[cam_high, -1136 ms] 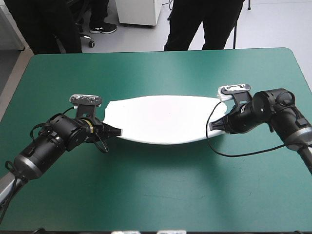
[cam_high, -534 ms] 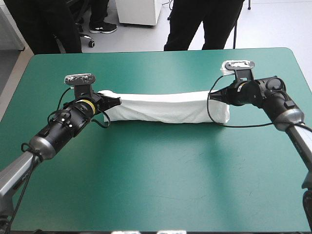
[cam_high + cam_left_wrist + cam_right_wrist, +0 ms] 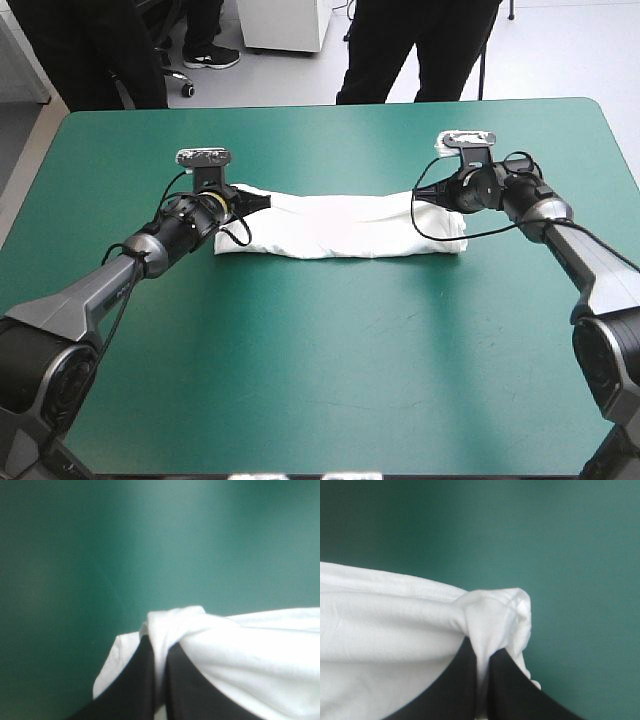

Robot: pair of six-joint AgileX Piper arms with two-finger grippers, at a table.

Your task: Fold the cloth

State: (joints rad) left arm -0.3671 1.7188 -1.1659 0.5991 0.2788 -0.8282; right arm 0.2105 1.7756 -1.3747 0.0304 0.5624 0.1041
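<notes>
Both bunched ends of the long, wrinkled, soft white T-shirt (image 3: pixel 340 226), upper centre, are pinched. Left gripper (image 3: pixel 159 647) and right gripper (image 3: pixel 481 652) clamp them.

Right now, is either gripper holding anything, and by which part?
Both are shut on the T-shirt, folded into a long strip: the left gripper pinches bunched cloth at its left end, the right gripper at its right end.

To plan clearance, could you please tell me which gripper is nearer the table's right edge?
Right. The right gripper is shut on the end of the T-shirt toward that edge of the table; the left gripper is shut on the opposite end, farther away.
</notes>
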